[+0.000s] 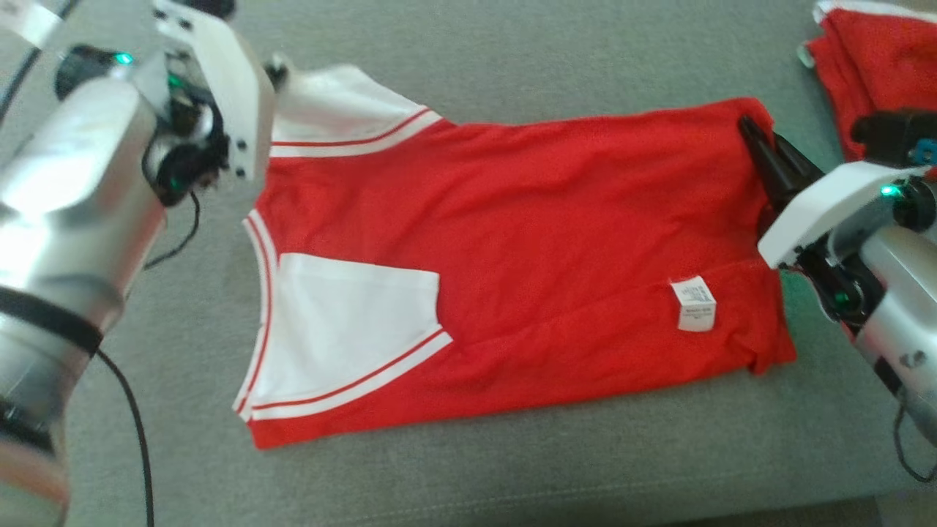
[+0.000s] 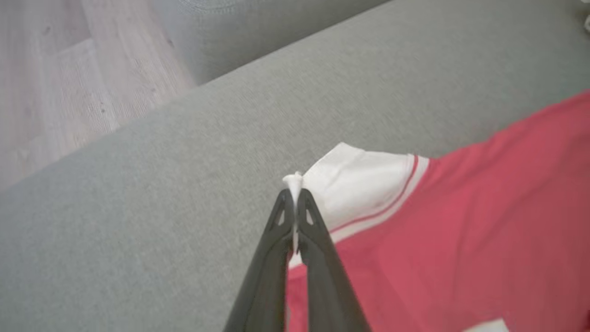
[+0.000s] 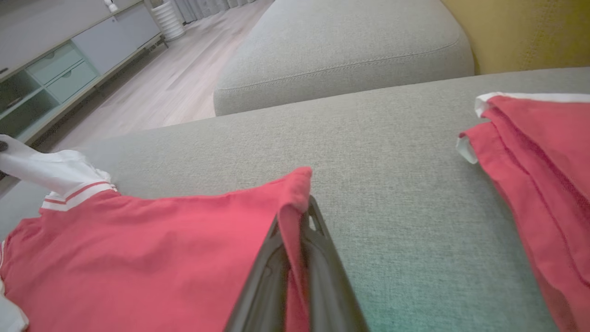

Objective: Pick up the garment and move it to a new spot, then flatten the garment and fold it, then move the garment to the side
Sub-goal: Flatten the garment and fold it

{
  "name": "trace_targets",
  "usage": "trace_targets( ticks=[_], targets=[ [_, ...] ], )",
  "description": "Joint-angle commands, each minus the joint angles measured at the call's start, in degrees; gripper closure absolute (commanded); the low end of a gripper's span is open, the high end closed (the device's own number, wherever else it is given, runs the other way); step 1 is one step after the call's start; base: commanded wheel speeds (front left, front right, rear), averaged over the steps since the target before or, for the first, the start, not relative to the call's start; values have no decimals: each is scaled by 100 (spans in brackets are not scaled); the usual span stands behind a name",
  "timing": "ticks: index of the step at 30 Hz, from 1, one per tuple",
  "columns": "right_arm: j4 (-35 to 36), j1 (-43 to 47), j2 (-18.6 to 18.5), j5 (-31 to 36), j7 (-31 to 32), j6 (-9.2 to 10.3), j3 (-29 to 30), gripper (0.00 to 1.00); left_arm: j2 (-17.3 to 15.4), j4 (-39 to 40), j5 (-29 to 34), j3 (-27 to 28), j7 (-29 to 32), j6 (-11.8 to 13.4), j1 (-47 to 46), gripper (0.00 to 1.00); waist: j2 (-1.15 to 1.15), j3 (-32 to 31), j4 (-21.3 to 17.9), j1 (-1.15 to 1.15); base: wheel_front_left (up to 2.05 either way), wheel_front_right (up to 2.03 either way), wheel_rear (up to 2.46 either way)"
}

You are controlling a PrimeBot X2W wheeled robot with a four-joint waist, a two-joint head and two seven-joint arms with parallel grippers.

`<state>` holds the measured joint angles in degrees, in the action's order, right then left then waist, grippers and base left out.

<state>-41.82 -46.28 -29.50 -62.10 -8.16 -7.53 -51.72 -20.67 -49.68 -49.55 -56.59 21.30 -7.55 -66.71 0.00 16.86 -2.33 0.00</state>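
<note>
The garment (image 1: 527, 249) is a red shirt with white sleeves and red-striped cuffs, spread across the grey sofa cushion with a white care label showing. My left gripper (image 2: 294, 193) is shut on the tip of the far white sleeve (image 2: 359, 180), pinching a small peak of white cloth. At the opposite end, my right gripper (image 3: 297, 216) is shut on the far hem corner of the garment (image 3: 161, 258), red fabric draped between and over its dark fingers (image 1: 776, 157). In the head view the left gripper (image 1: 277, 72) sits at the sleeve's upper-left corner.
A second red garment with white trim (image 1: 871, 66) lies bunched at the cushion's far right (image 3: 544, 175). Beyond the cushion's edge are wood floor (image 2: 69, 78), another grey cushion (image 3: 341, 46) and a low cabinet (image 3: 55, 69). Cables hang by my left arm (image 1: 132, 410).
</note>
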Motion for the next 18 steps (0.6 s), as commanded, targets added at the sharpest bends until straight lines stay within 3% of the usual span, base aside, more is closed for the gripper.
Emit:
trace_targets(
  ticks=[1,10,18],
  targets=[
    [117,110,-199,-77,-54,4,-80,100,-422,367,-156,73,147,9,-194,100,0,-125,145,0,0,0,0],
    [452,166,-797,-446,284,4,-514,100,-1241,1880,-1280,-279,1444,8,341,100,0,-442,338,0,0,0,0],
    [435,131,-1080,-728,524,4,-890,100,-1644,2856,-2218,-316,2621,138,847,100,0,-581,456,0,0,0,0]
  ],
)
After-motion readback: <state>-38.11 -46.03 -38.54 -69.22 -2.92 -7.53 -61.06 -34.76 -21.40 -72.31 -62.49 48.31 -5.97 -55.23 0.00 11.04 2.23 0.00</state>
